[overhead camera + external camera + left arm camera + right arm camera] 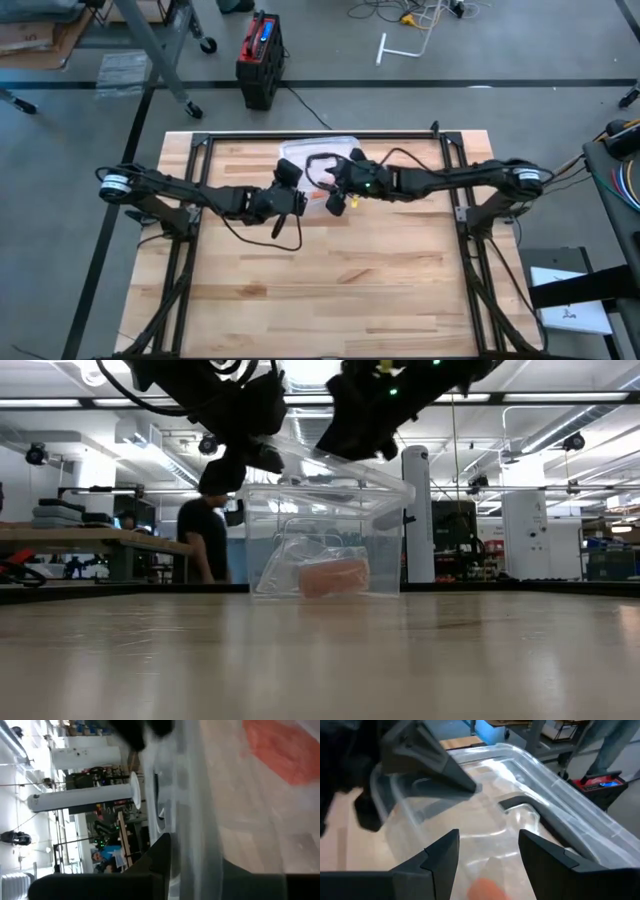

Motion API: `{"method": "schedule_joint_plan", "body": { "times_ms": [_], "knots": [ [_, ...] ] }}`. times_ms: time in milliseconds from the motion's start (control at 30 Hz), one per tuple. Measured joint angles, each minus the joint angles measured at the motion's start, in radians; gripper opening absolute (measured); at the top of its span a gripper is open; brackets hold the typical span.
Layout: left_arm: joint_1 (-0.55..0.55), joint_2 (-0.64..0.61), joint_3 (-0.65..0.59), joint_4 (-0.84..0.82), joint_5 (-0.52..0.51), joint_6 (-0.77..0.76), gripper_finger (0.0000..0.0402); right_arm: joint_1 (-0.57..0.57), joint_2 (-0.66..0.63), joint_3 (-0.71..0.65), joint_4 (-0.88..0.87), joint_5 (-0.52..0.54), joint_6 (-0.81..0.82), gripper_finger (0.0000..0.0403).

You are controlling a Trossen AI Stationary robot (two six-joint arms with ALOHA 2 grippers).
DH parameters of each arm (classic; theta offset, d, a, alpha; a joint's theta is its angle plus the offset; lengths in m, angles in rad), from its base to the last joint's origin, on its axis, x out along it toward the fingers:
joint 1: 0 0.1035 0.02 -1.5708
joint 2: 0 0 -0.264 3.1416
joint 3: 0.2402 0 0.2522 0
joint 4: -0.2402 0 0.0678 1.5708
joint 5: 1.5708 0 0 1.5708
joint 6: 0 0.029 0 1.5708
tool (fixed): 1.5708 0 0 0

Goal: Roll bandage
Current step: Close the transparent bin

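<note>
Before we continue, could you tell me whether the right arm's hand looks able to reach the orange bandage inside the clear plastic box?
Not yet: the right hand hangs open above the clear plastic box, with the orange bandage just below it and the tilted lid between.

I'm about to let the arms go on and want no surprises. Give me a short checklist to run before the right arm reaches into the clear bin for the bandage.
1. Bandage located, lying in the clear bin: ok.
2. Right gripper open, above the bin's opening: ok.
3. Left gripper holding up the bin's lid, fingers pinching its edge: ok.
4. Bandage free of the crumpled clear wrapper beside it: cannot tell.
5. Bin sitting flat on the table: ok.
6. Person in the room behind stays away from the table: ok.
</note>
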Motion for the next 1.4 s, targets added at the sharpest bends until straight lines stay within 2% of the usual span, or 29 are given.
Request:
{"method": "schedule_joint_plan", "body": {
  "times_ms": [233,433,567,867,1033,1133,1267,1333,1400],
  "knots": [
    [-0.006,-0.003,0.000,-0.076,-0.011,-0.067,0.0029,-0.012,0.088,0.069,0.002,0.000,-0.024,0.0199],
    [-0.007,-0.005,-0.002,-0.120,0.003,-0.066,0.0057,-0.022,0.116,0.073,-0.003,0.004,-0.021,0.0199],
    [-0.008,-0.017,-0.002,-0.154,0.043,-0.067,0.0096,-0.026,0.119,0.071,-0.009,-0.003,-0.013,0.0199],
    [-0.013,-0.070,-0.003,-0.266,0.056,-0.067,0.0217,-0.031,0.121,0.069,-0.033,-0.001,-0.026,0.0199],
    [-0.022,-0.134,-0.003,-0.383,-0.004,-0.078,0.0266,-0.038,0.122,0.069,-0.044,-0.007,-0.028,0.0199],
    [-0.026,-0.183,-0.001,-0.444,-0.028,-0.136,0.0280,-0.038,0.124,0.067,-0.054,-0.007,-0.038,0.0199],
    [-0.024,-0.236,-0.001,-0.489,-0.053,-0.265,0.0279,-0.038,0.124,0.063,-0.058,-0.011,-0.042,0.0199],
    [-0.013,-0.261,-0.001,-0.483,-0.011,-0.392,0.0273,-0.037,0.124,0.060,-0.063,-0.029,-0.056,0.0199],
    [0.007,-0.278,-0.001,-0.478,0.080,-0.527,0.0264,-0.038,0.123,0.060,-0.065,-0.056,-0.057,0.0199]
  ]
}}
